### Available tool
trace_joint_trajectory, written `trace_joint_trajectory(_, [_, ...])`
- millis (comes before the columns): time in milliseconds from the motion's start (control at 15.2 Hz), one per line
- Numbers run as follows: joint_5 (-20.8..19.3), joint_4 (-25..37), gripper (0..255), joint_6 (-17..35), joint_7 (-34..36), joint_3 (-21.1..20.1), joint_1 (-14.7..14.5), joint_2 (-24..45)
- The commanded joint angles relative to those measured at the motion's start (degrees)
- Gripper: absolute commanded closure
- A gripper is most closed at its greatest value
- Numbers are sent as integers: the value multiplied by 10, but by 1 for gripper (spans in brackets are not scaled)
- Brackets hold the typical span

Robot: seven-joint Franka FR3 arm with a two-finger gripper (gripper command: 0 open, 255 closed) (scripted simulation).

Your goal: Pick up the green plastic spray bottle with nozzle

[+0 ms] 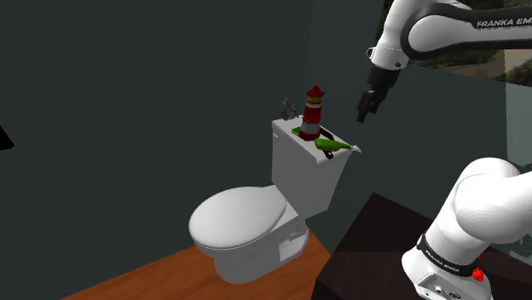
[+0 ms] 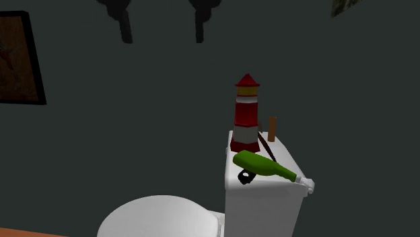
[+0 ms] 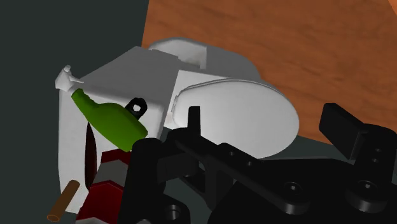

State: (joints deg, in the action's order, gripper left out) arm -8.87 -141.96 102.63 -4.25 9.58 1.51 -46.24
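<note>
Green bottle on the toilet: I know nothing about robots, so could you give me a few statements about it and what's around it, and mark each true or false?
1. The green bottle lies on its side on top of the toilet tank. True.
2. The tool is clasping the bottle. False: it hangs in the air above the tank, apart from the bottle, with its fingers open and nothing between them.
3. A red-and-white lighthouse figure stands upright on the tank beside the bottle. True.
4. The toilet lid is raised. False: it is down over the bowl.
</note>
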Motion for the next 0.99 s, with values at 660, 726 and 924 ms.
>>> trace_joint_trajectory(660, [-34, -11, 0, 175, -181, 182, 10, 144])
trace_joint_trajectory(726, [-30, -7, 0, 190, -198, 198, 6, 162])
trace_joint_trajectory(924, [-11, 13, 0, 230, -256, 249, -8, 222])
